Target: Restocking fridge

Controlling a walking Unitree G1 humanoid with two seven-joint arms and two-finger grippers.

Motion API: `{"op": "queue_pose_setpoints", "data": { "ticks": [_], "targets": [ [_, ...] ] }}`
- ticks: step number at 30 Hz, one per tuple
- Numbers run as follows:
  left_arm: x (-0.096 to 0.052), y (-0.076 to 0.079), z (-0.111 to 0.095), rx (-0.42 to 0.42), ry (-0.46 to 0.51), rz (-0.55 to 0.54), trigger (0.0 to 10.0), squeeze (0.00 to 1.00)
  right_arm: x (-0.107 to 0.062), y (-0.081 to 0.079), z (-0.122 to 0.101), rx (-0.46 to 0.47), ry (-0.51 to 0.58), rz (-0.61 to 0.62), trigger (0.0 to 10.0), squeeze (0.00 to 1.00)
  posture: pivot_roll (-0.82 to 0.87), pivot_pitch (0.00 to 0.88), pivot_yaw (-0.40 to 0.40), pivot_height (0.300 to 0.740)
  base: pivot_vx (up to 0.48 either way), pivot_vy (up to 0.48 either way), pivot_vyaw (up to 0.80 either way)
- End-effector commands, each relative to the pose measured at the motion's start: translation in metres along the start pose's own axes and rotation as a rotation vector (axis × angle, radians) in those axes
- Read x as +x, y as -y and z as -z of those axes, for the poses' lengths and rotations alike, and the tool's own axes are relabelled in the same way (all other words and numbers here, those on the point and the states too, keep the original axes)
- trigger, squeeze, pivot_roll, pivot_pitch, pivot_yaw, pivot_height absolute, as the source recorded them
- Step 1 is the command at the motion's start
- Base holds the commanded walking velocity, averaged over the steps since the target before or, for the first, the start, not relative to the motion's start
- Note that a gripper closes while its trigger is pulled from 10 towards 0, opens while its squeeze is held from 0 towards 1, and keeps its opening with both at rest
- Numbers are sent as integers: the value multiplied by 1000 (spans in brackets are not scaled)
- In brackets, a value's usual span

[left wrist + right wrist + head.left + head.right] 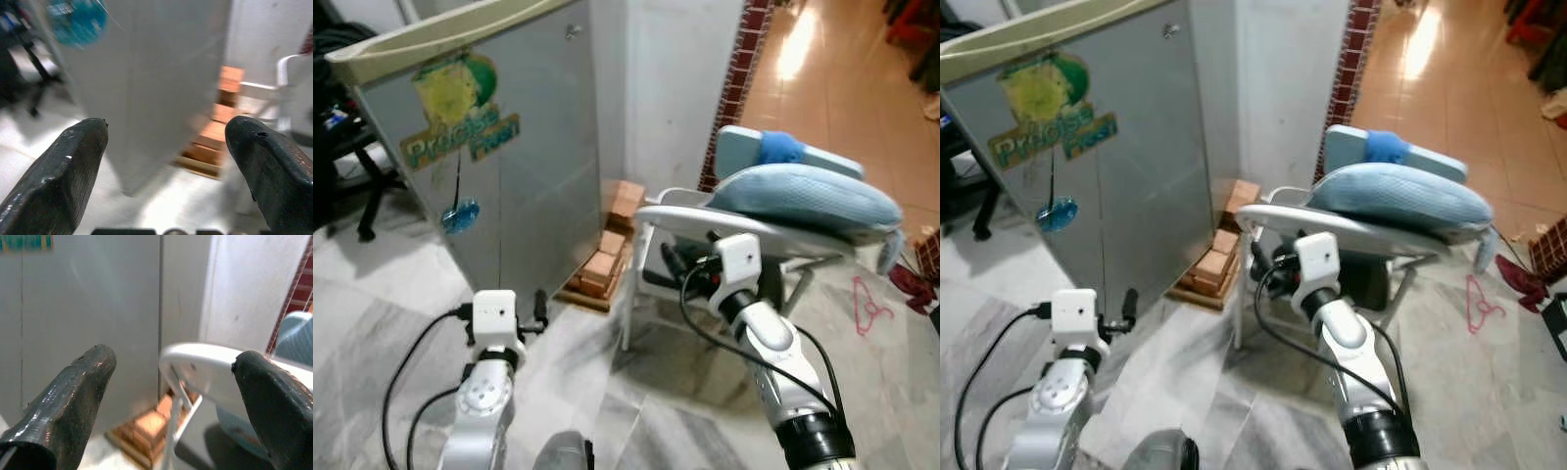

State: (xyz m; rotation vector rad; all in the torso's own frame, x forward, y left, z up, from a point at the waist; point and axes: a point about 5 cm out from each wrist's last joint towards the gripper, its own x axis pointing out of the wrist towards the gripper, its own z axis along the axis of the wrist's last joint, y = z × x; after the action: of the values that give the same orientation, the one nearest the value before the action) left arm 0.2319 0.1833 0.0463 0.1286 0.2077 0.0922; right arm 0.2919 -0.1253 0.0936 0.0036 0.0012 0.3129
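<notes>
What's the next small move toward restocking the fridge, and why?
Probably step toward the grey fridge. Both end effectors, left and right, are open, empty and short of it, and the white chair stands close on the right.

fridge [538,147] | sticker [460,113] | reads "Pricise Fresh", partly unclear

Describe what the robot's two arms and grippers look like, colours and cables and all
Both arms are silver metal with rounded joints. Each wrist carries a white boxy camera block, with black cables looping back from it. The left gripper and right gripper each have two long, glossy black fingers with rounded tips. The right arm has a black band lower down.
</notes>
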Motion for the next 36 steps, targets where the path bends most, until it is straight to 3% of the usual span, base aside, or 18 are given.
{"op": "queue_pose_setpoints", "data": {
  "ticks": [1,7,10,13,18,19,21,23,26,31,36],
  "targets": [
    [-2,-2,-8,3,53,-6,10000,0,-7,15,0,-33,4,84,10000,0,105,50,22,740,0,480,0],
    [0,-3,-17,45,108,-8,10000,0,-14,31,3,-77,-14,189,10000,0,112,47,12,740,0,480,0],
    [-1,-12,-27,69,161,-41,10000,0,-20,54,2,-117,-16,346,10000,0,119,37,4,740,0,480,0],
    [-4,-15,-24,69,154,-46,10000,0,-22,59,3,-105,-18,358,10000,0,113,33,9,740,0,480,0],
    [-3,-7,-21,35,139,-20,10000,0,-17,58,-5,-123,7,305,10000,0,96,20,19,740,0,480,0],
    [-2,-1,-21,28,140,0,10000,0,-15,55,-3,-70,-25,272,10000,0,91,5,23,740,0,480,0],
    [0,-1,-21,51,142,-14,10000,0,-17,49,-1,-55,-47,217,10000,0,84,0,28,740,0,480,0],
    [4,0,-19,55,131,-3,10000,0,-22,41,-4,-103,-27,118,10000,0,74,0,37,740,0,480,0],
    [7,4,-17,52,118,45,10000,0,-26,41,-4,-103,-36,77,10000,0,66,0,39,740,0,480,0],
    [11,11,-14,53,107,71,10000,0,-30,43,-4,-150,-37,67,10000,0,62,0,45,740,0,480,0],
    [14,12,-14,50,102,67,10000,0,-22,49,-3,-80,-32,169,10000,0,67,0,51,740,0,480,0]
  ]
}}
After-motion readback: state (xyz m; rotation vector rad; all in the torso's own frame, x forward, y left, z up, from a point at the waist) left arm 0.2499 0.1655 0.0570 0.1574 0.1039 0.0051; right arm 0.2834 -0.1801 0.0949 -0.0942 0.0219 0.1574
